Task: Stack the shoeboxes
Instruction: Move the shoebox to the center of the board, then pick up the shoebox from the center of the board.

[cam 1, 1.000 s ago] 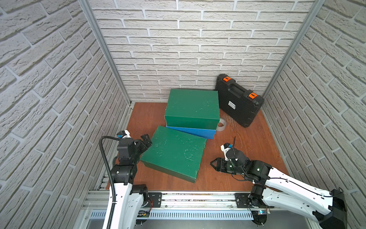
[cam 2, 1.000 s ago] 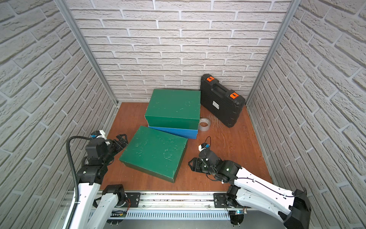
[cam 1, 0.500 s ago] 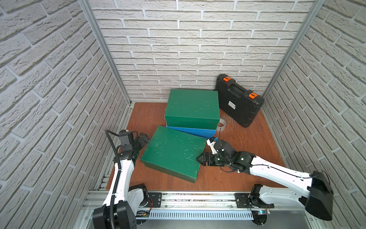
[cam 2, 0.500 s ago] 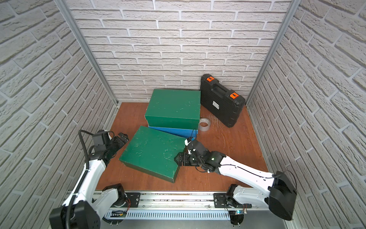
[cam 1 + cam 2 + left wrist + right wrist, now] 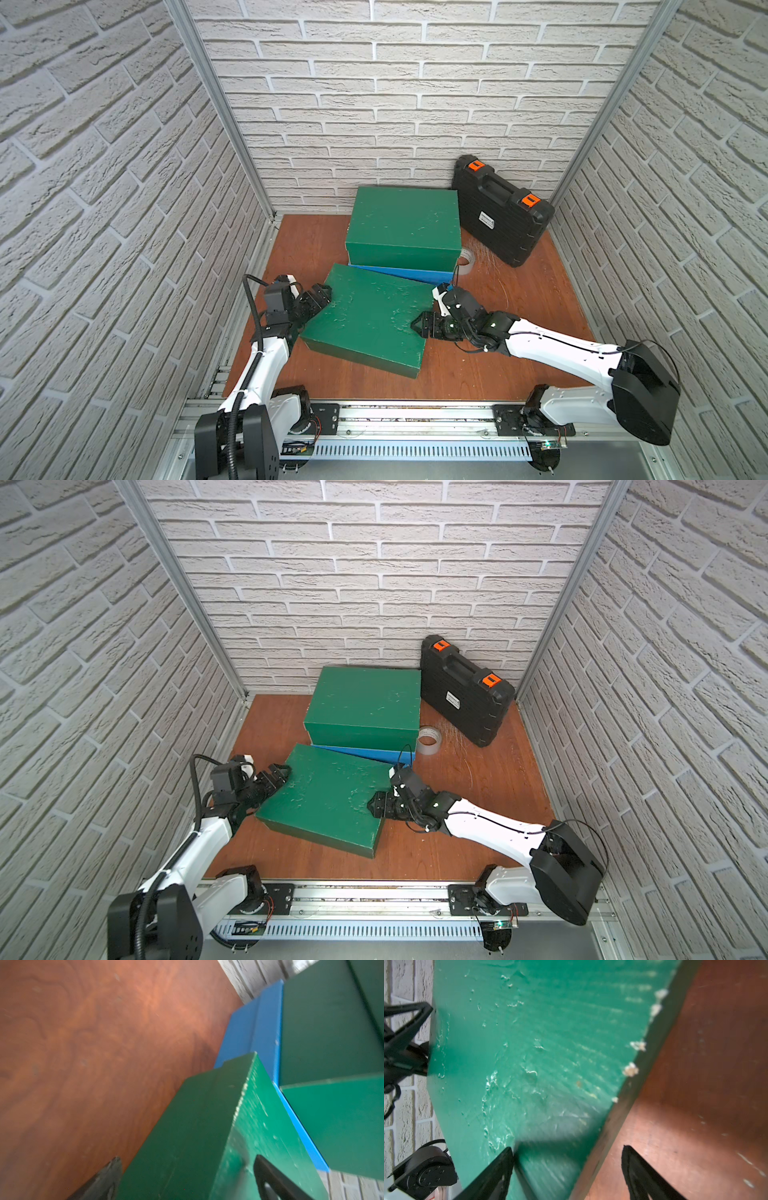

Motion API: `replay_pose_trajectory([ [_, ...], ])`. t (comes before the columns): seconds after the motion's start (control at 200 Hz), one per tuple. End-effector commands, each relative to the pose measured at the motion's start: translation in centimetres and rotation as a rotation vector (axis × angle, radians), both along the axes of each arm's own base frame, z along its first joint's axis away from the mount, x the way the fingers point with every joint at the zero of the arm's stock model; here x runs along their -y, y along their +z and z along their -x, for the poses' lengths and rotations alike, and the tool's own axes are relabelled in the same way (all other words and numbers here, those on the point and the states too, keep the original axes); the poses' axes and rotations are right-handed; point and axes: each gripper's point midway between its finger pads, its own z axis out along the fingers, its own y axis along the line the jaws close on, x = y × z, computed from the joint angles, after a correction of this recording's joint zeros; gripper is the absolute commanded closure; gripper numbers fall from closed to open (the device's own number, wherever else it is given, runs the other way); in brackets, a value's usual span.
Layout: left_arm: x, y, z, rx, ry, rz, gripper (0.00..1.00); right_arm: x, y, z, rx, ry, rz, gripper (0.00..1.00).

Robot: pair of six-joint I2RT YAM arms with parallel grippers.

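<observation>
The near green shoebox [image 5: 370, 320] is lying askew on the surface [image 5: 519, 299], with the left pincer [image 5: 321, 294] and right pincer [image 5: 419, 326] gaping wide astride its opposite edges. Next is likely squaring it up in front of the far green shoebox [image 5: 405, 224], which is sitting atop the blue shoebox [image 5: 411, 274].
</observation>
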Motion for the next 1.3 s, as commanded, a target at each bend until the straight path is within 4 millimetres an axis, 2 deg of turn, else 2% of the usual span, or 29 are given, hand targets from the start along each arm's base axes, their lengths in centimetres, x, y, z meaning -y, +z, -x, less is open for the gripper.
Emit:
replay_pose_trajectory([
  [0.0,2.6,0.2,1.5,0.03,-0.064,0.053,0.02,2.0,-0.9,0.1,-0.008,-0.051,0.024,0.18],
  [0.115,3.9,0.1,3.6,0.039,-0.081,0.069,0.02,3.4,-0.9,0.3,-0.004,-0.073,0.03,0.18],
  [0.21,5.3,1.4,4.6,0.116,-0.108,0.12,0.02,4.3,-0.5,0.2,0.005,-0.086,0.023,0.18],
  [0.285,6.7,3.2,5.1,0.164,-0.162,0.146,0.02,4.9,0.0,0.0,0.014,-0.101,0.009,0.18],
  [0.34,7.3,3.6,5.6,0.163,-0.188,0.14,0.02,5.5,0.5,-0.1,0.026,-0.117,0.006,0.17],
  [0.605,10.4,3.9,5.6,0.143,-0.307,0.128,0.02,7.3,2.8,-0.5,0.073,-0.155,-0.023,0.05],
  [0.67,10.1,3.2,5.6,0.089,-0.317,0.056,0.02,7.5,2.9,-0.5,0.072,-0.161,-0.026,0.04],
  [0.745,8.7,2.2,5.6,0.034,-0.283,-0.037,0.02,7.7,3.0,-0.6,0.071,-0.163,-0.021,0.03],
  [0.825,7.7,2.1,5.7,0.041,-0.254,-0.072,0.02,8.2,2.8,-0.6,0.069,-0.172,-0.002,0.02],
  [0.95,7.1,2.2,5.5,0.072,-0.237,-0.036,0.02,8.5,2.2,-0.8,0.061,-0.181,0.008,0.01],
  [1.075,7.0,1.2,5.0,0.05,-0.23,0.054,0.02,8.0,1.3,-0.9,0.038,-0.174,0.0,0.01],
  [1.135,7.1,1.0,4.8,0.054,-0.229,0.09,0.02,7.8,1.0,-1.1,0.031,-0.172,-0.002,0.01],
  [1.18,7.3,0.0,4.6,0.029,-0.232,0.103,0.02,7.7,0.5,-1.1,0.019,-0.171,-0.002,0.01],
  [1.295,8.0,-0.4,4.0,0.031,-0.248,0.146,0.02,6.9,-0.2,-1.2,-0.003,-0.152,-0.022,0.01],
])
